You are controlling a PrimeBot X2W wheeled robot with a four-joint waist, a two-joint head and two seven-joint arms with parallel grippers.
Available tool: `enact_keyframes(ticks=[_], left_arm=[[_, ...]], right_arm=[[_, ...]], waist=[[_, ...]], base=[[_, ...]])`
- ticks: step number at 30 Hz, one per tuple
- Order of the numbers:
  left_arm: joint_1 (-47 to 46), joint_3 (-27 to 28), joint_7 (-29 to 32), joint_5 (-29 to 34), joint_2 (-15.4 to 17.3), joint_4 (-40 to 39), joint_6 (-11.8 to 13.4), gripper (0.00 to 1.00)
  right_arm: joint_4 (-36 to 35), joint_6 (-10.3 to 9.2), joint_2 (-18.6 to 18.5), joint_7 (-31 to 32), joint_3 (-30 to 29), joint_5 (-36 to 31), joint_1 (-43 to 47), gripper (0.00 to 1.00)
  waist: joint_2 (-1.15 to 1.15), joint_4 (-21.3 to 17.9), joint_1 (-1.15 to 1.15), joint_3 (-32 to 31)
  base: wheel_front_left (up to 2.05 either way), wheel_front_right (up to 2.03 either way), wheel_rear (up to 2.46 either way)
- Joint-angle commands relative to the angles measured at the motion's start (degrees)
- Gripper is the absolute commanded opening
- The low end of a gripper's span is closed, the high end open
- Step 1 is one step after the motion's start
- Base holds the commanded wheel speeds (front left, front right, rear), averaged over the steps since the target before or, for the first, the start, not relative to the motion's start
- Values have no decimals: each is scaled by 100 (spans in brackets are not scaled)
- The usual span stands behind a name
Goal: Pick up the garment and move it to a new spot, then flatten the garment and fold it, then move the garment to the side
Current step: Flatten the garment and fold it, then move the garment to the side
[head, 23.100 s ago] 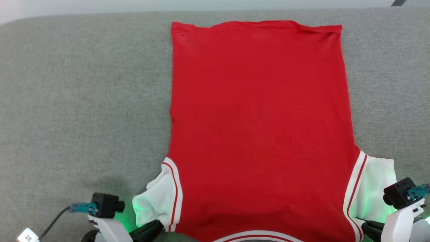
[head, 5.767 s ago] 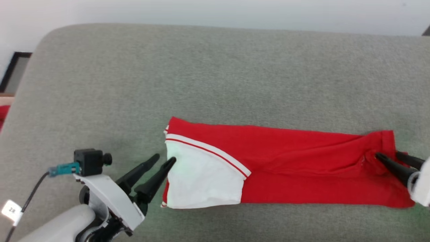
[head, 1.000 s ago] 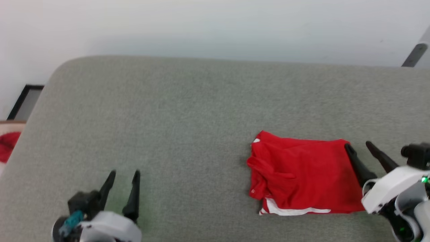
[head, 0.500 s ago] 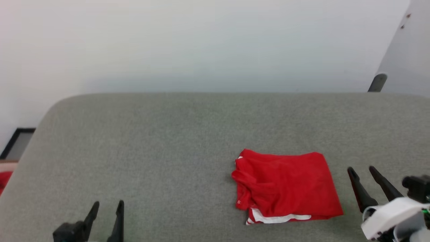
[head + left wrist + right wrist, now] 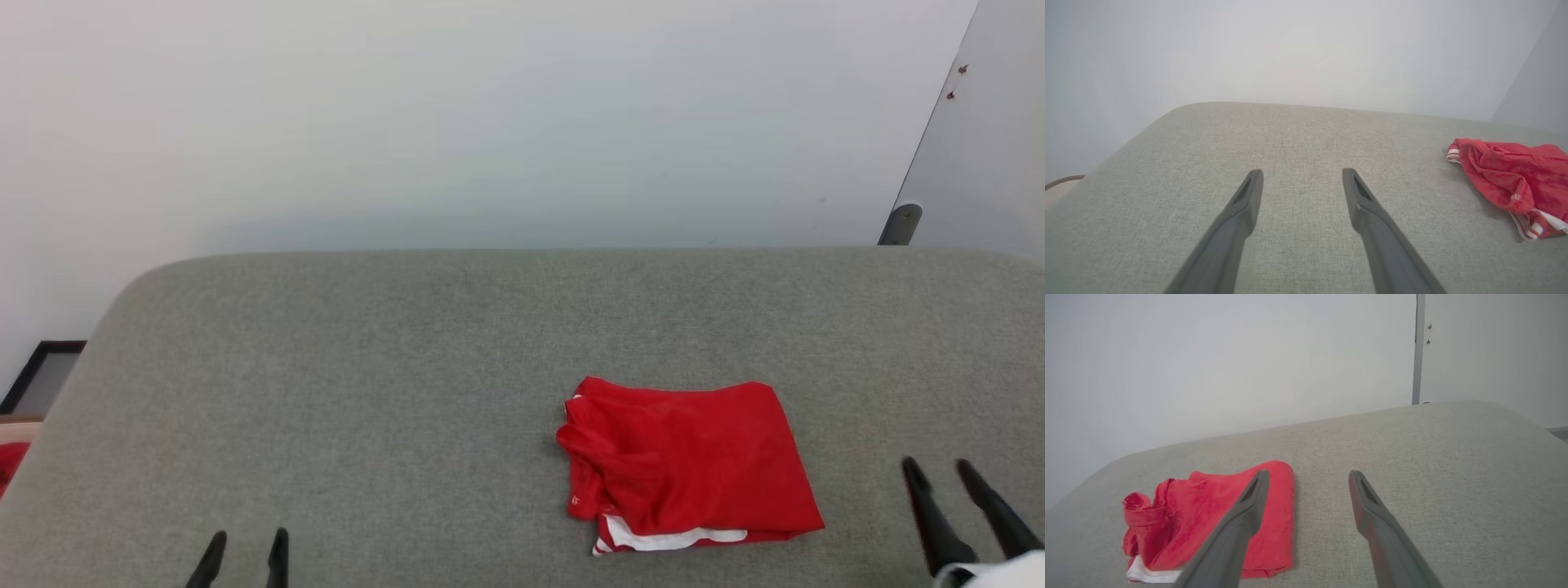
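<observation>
**Both grippers clear**

Nearest us, our left gripper (image 5: 247,545) and right gripper (image 5: 937,478) hang spread and empty. The right has backed away from the garment (image 5: 694,457), which lies folded farther out, right of centre on the grey cushion (image 5: 367,367). We judge the task finished.

The garment (image 5: 694,465) is soft, matt red cloth. The worktop (image 5: 326,392) is covered in coarse grey woven fabric, and the wall (image 5: 408,122) behind looks smooth and matt.
</observation>
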Motion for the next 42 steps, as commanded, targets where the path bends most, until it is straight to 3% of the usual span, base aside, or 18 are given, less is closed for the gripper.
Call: enact_keyframes(ticks=[1, 9, 17, 42], left_arm=[[115, 43, 3, 66, -10, -73, -3, 100], [647, 294, 3, 193, -163, -577, 81, 100], [733, 281, 3, 299, -202, -758, 77, 100], [538, 218, 3, 282, -232, -807, 58, 100]], right_arm=[[-120, -3, -4, 31, -105, -104, 154, 100], [-1100, -3, 152, 519, -835, -629, 856, 100], [-1755, -3, 389, 932, -1180, -953, 1144, 100], [-1950, -3, 579, 1178, -1027, -914, 944, 100]], waist=[[0, 2, 0, -1], [0, 32, 0, 10], [0, 88, 0, 37], [0, 148, 0, 128]], base=[[0, 0, 0], [0, 0, 0], [0, 0, 0], [0, 0, 0]])
